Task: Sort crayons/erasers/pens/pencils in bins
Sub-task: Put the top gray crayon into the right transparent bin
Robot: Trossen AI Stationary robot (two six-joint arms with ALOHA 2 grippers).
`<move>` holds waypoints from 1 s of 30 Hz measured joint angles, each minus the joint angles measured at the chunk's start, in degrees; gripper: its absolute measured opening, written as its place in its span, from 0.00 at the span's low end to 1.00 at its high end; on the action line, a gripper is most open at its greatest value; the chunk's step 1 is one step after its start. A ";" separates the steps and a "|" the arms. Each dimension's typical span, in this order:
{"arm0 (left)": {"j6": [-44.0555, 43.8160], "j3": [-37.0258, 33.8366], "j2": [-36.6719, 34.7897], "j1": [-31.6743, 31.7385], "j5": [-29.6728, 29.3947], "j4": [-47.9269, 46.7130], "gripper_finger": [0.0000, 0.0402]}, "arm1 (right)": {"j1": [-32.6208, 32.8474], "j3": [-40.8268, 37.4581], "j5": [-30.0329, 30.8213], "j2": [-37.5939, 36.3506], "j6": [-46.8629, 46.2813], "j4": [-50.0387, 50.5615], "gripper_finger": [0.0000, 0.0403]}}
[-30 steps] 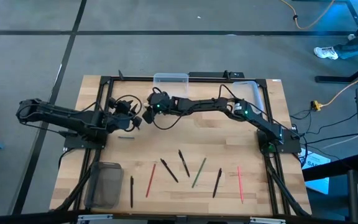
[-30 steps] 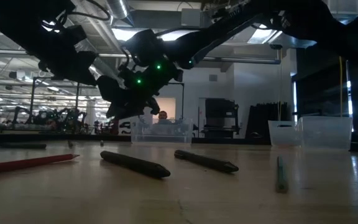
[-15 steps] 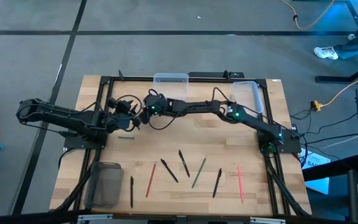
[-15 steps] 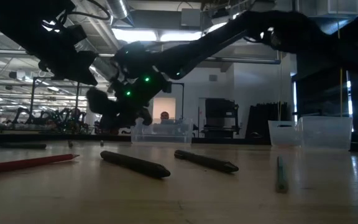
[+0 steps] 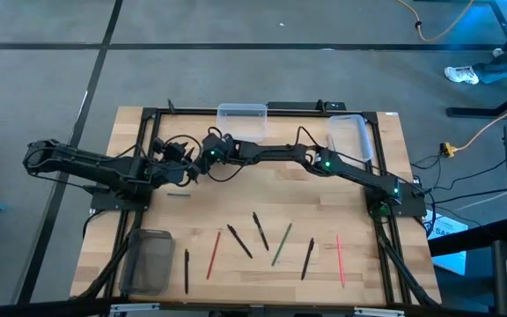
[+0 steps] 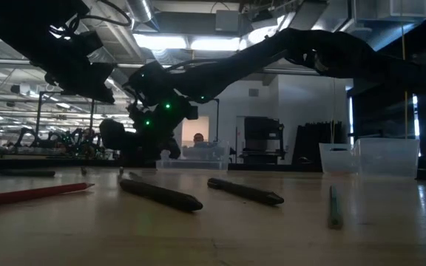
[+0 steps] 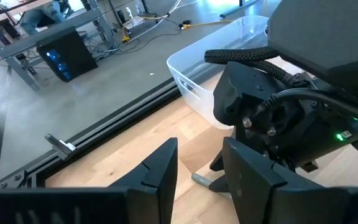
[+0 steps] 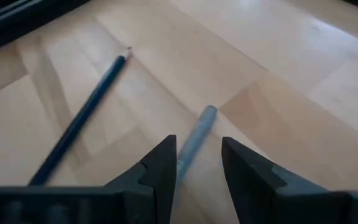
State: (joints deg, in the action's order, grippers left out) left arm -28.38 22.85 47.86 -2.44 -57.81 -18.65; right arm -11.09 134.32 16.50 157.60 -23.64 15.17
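My right gripper [image 5: 203,162] reaches far across to the table's left half, low over the wood, and is open. In its wrist view its fingers [image 8: 197,165] stand on either side of the near end of a grey pen [image 8: 196,138] that lies flat. A dark blue pencil [image 8: 82,118] lies flat beside it and also shows in the high view [image 5: 180,195]. My left gripper [image 5: 191,173] is open and empty, right next to the right gripper [image 7: 272,118]. Two clear bins [image 5: 242,112] [image 5: 349,136] stand at the far edge, and the smoky dark bin [image 5: 150,261] at the near left.
Several pens and pencils lie in a row on the near half: black ones [image 5: 186,270] [image 5: 238,240] [image 5: 260,231] [image 5: 307,258], red ones [image 5: 213,254] [image 5: 340,261] and a green one [image 5: 282,244]. A black frame [image 5: 262,113] runs round the table. A person shows far behind in the low view [image 6: 196,138].
My right gripper has gone toward the table's left edge and down toward the wood, coming close in front of my left gripper. My left arm and the pens on the near half have kept still.
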 joint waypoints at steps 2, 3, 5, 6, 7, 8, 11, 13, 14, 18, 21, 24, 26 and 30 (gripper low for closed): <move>0.00 0.00 0.02 0.00 0.01 -0.02 0.30 | -0.04 -0.02 0.34 0.01 0.19 0.01 0.33; 0.02 0.00 0.02 0.00 -0.01 -0.03 0.30 | -0.16 0.00 0.29 0.00 0.16 0.01 0.33; 0.00 0.00 0.02 0.00 0.01 -0.22 0.30 | -0.28 0.00 0.30 -0.07 0.10 0.05 0.33; 0.00 0.00 0.02 0.00 -0.01 -0.24 0.30 | -0.28 0.00 0.30 -0.09 0.16 0.26 0.33; 0.00 0.00 0.02 0.00 0.00 -0.22 0.30 | -0.26 0.00 0.30 -0.11 0.31 0.51 0.33; 0.00 0.00 0.02 0.00 0.01 -0.22 0.30 | -0.24 0.00 0.28 -0.11 0.33 0.85 0.33; 0.00 0.00 0.02 0.00 -0.01 -0.22 0.30 | -0.15 0.00 0.11 -0.11 0.94 1.07 0.33; 0.00 0.00 0.02 0.00 -0.01 -0.22 0.30 | -0.15 0.00 -0.04 -0.11 1.45 1.26 0.33; 0.00 0.00 0.02 0.00 -0.01 -0.22 0.30 | -0.14 0.02 -0.13 -0.14 1.49 1.62 0.33; -0.02 0.00 0.02 0.00 0.02 -0.22 0.30 | 0.37 0.04 -1.01 -0.20 2.79 3.42 0.33; -0.02 0.00 0.02 0.00 0.30 -0.21 0.30 | 0.74 0.23 0.35 -0.19 4.93 3.58 0.33; 0.00 0.00 0.02 0.00 0.36 -0.22 0.30 | 0.85 0.55 1.24 -0.11 6.12 3.80 0.33; 0.23 0.00 0.02 0.00 0.36 -0.37 0.30 | 0.82 0.63 0.44 -0.11 6.02 4.77 0.33; 0.35 0.00 0.02 0.00 0.31 -1.25 0.30 | 0.51 1.00 -3.38 -0.45 4.80 9.21 0.31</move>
State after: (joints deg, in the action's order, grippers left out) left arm -28.03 22.85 47.88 -2.44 -57.50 -19.91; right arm -10.58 135.32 13.12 157.15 -18.84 24.38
